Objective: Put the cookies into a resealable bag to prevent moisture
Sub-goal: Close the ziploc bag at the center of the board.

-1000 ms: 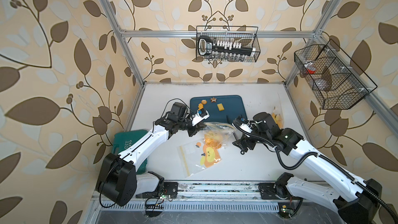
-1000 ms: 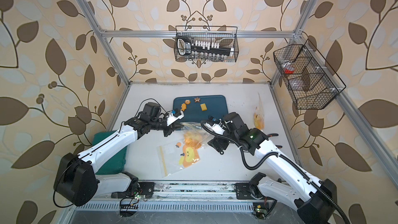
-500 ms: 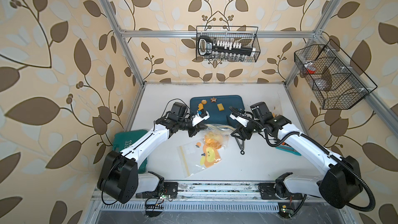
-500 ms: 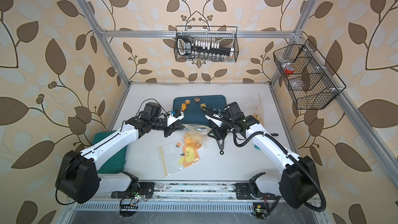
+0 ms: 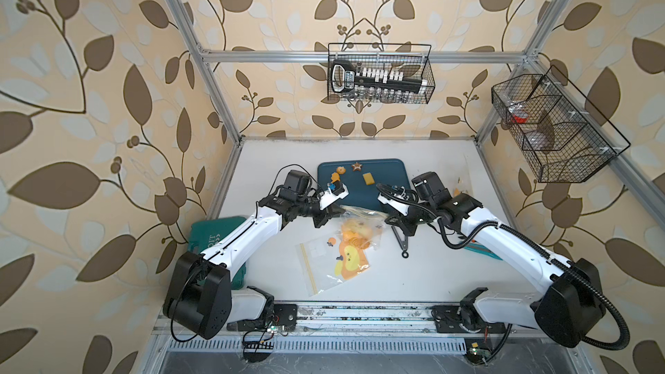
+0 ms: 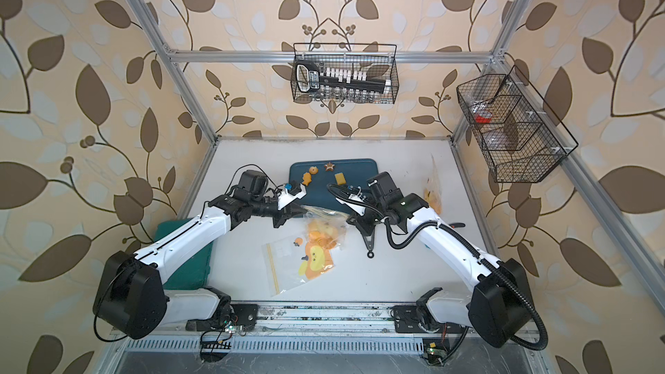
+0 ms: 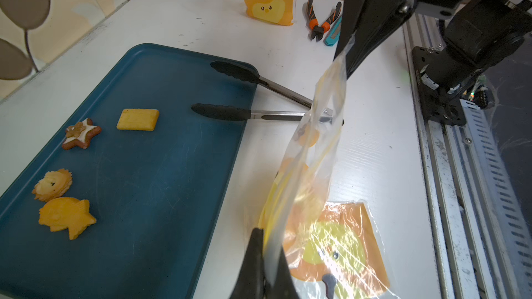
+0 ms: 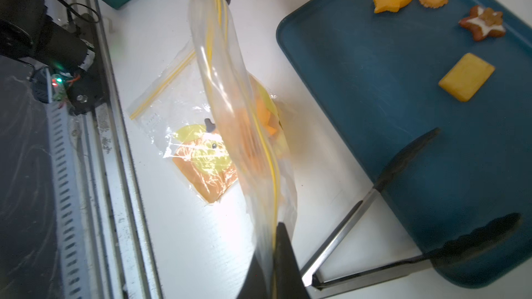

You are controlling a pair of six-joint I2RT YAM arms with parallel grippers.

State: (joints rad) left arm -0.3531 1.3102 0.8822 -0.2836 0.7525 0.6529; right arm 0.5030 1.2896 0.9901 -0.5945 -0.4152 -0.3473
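On blue tray [image 7: 161,197], four cookies [image 7: 137,119]

The left arm [image 5: 248,233] and right arm [image 5: 503,242] reach from the near side toward the middle, both angled inward. The left hand [image 5: 338,214] and right hand [image 5: 388,216] face each other, each pinched tight on an opposite end of the bag's [image 5: 360,225] top edge.

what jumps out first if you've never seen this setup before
A clear resealable bag hangs stretched in mid-air at the centre of the scene. The left gripper and the right gripper are each shut on one of its top corners. Just behind it, four cookies lie at the far left of a dark blue tray, and the tips of metal tongs rest on the tray's near right corner.
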